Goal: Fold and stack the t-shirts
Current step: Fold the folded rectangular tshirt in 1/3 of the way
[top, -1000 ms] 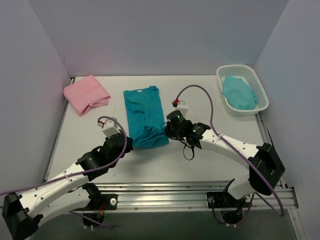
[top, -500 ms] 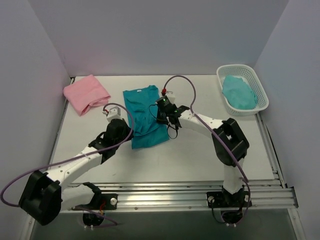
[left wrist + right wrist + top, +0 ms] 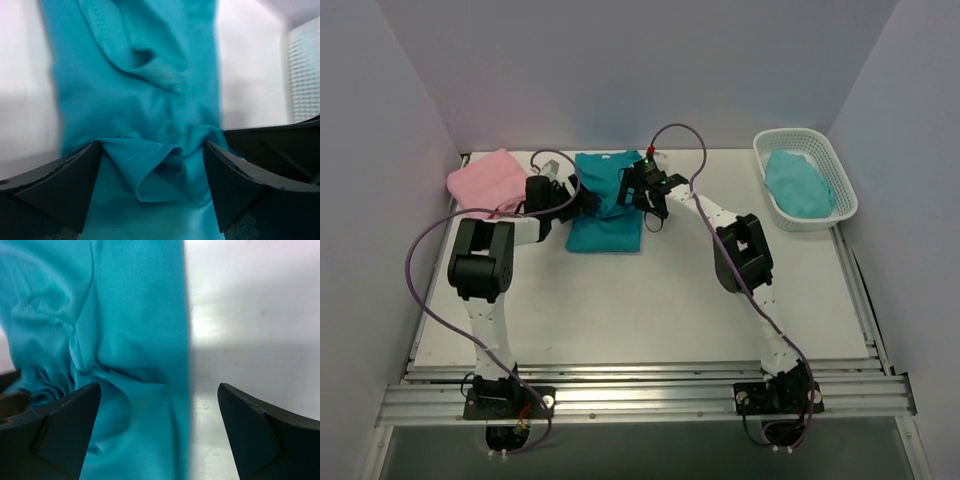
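Lying at the far middle of the worktop (image 3: 650, 300), the teal shirt (image 3: 610, 230) is a folded oblong with its long sides running near to far. Its far edge sits close to the back wall, and its near hem faces a wide stretch of bare worktop that runs to the near rail.

The left claw (image 3: 582, 195) reaches over the shirt's left edge and the right claw (image 3: 630, 192) over its right edge, the two quite close together. In the left wrist view the left claw (image 3: 152, 150) stands wide apart, with a loose fold of the shirt (image 3: 135, 100) bunched between its fingers (image 3: 50, 190) and not pinched. In the right wrist view the right claw (image 3: 159, 390) also gapes wide and grips nothing. It straddles the straight right edge of the shirt (image 3: 125, 330), with bare white worktop (image 3: 250, 315) beyond.

The pink shirt (image 3: 485, 185) lies folded in the far left corner, near the left wall and just left of the left arm's wrist.

A white basket (image 3: 815, 222) stands at the far right, hard against the right wall and well apart from the teal shirt. It holds a crumpled pale teal cloth (image 3: 798, 188).
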`<move>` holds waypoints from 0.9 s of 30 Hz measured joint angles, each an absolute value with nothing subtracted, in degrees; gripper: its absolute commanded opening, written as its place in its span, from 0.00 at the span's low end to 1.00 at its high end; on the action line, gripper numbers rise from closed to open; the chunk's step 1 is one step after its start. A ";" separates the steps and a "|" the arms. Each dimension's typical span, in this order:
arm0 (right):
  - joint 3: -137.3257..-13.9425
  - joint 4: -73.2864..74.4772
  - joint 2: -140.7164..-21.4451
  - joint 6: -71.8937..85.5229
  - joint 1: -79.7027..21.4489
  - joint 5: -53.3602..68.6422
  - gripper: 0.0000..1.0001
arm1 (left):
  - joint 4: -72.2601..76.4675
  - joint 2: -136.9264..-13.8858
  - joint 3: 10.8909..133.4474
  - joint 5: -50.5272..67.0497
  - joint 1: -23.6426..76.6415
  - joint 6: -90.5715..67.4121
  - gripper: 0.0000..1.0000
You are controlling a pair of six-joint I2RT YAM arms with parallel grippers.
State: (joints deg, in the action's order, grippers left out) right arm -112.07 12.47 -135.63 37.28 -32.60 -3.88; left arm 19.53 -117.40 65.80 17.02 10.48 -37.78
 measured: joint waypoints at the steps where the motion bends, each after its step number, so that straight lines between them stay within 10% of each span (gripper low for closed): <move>1: -114.34 13.06 -136.55 37.32 -32.14 -3.95 1.00 | 22.50 -120.16 69.36 20.38 9.30 -38.85 0.94; 27: -108.84 11.53 -122.72 36.58 -36.29 -1.54 0.95 | -1.61 -118.50 103.57 30.59 4.32 -35.27 0.94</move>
State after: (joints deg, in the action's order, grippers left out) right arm -108.84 11.53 -122.72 36.58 -36.29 -1.54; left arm -1.61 -118.50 103.57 30.59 4.32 -35.27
